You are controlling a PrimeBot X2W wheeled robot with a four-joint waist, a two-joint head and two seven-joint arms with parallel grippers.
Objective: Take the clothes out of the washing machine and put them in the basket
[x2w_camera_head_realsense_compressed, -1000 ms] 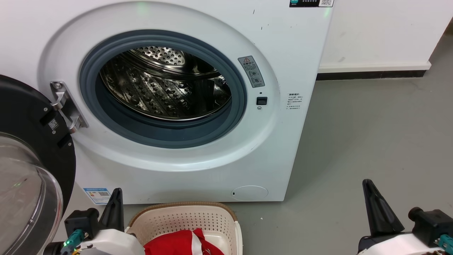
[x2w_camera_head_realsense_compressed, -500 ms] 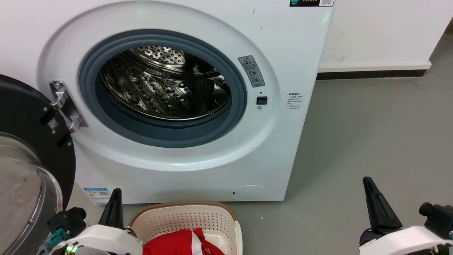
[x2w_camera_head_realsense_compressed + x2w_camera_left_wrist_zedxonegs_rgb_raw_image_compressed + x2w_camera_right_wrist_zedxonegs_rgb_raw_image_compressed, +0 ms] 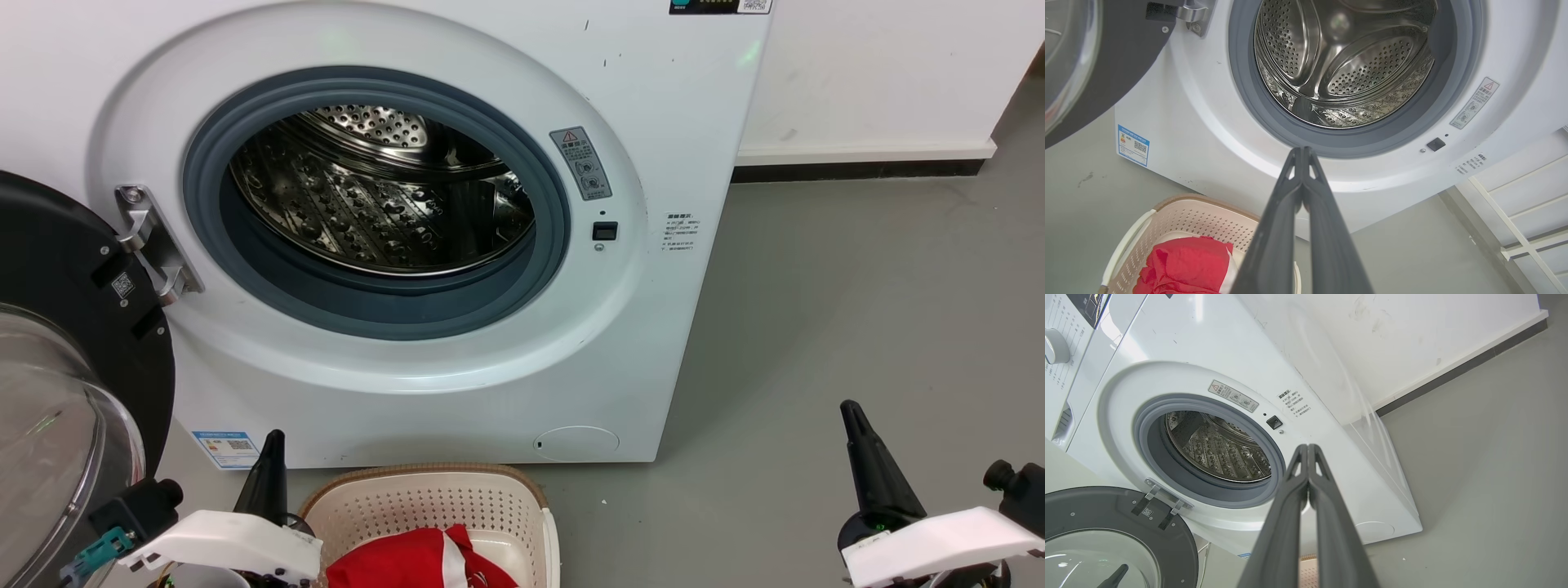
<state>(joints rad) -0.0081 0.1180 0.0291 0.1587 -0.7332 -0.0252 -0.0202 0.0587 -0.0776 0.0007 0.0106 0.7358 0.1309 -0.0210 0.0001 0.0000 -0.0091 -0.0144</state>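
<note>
Grey floor, smooth and matte, fills the head view from 3 to 5 o'clock. White wall at 1 o'clock, meeting the floor along a black baseboard capped by a white ledge. Small pale speck on the floor near 6 o'clock. Left wrist view: white barred frame at 4 o'clock; dark scuff on the floor at 9 o'clock. Right wrist view: grey smudges on the wall at 1 o'clock.

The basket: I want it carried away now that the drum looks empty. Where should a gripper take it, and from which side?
Probably the brown rim on the far wall of the basket, facing the washing machine, pinched from above: that edge stands bare, while the red clothes pile toward the near side. The left gripper, shut now, is nearest.
</note>
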